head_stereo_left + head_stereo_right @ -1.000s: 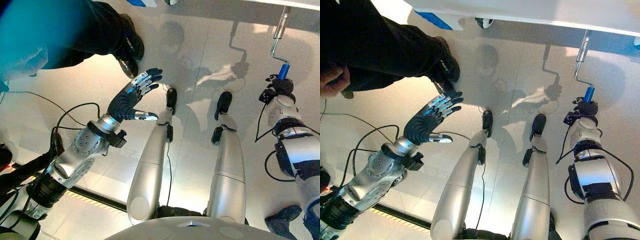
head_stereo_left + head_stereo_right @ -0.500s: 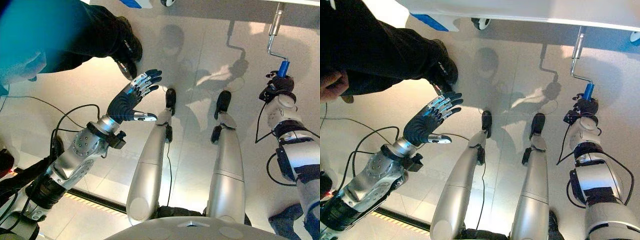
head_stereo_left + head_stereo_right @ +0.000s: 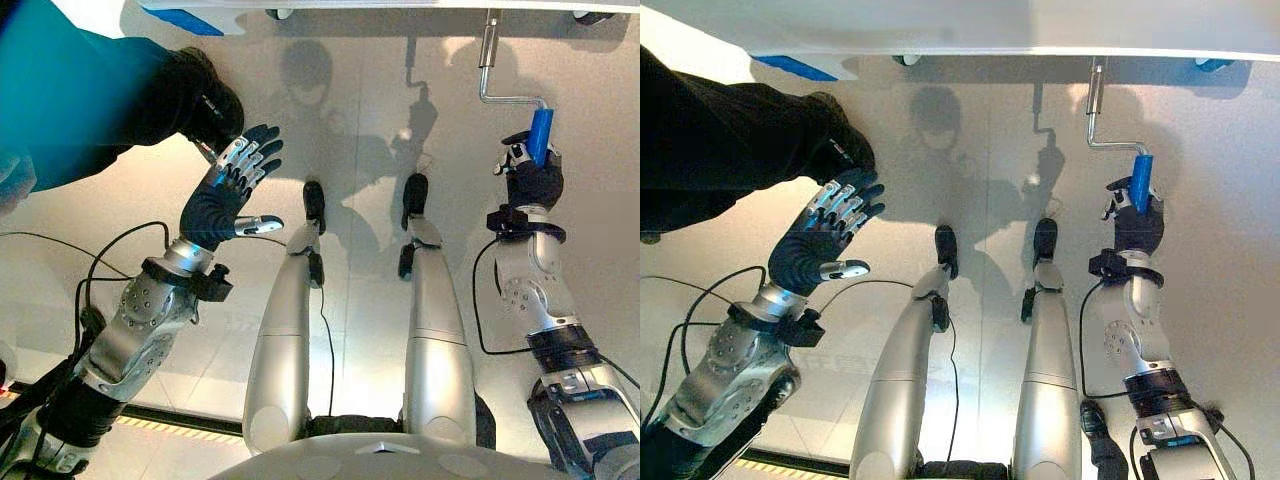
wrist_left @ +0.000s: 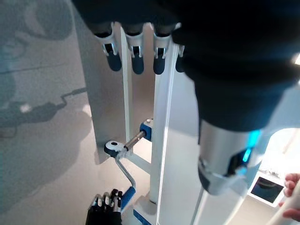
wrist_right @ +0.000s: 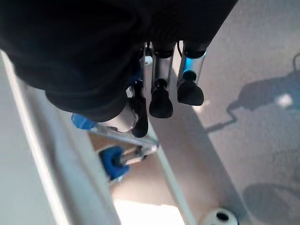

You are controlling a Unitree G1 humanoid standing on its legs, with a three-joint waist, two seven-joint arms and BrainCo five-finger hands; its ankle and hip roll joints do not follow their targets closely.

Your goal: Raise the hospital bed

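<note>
– While the left hand [image 3: 228, 190] hangs spread open, where's the crank?
– Far right under the bed [image 3: 970, 25]; right hand [image 3: 1135, 222] is curled round its blue handle [image 3: 1141, 182].

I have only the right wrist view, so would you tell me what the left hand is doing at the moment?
Observer: The left hand is raised over the floor with its fingers straight, holding nothing.
Operator: Thank you. Is anything close to it?
Observer: Yes, a person's dark shoe stands just beyond its fingertips, on the robot's left.
Operator: And how does my right hand sit on the crank, seen from above?
Observer: The right hand is curled round the lower part of the blue handle. From the handle, the bent metal rod runs up to the edge of the bed.
</note>
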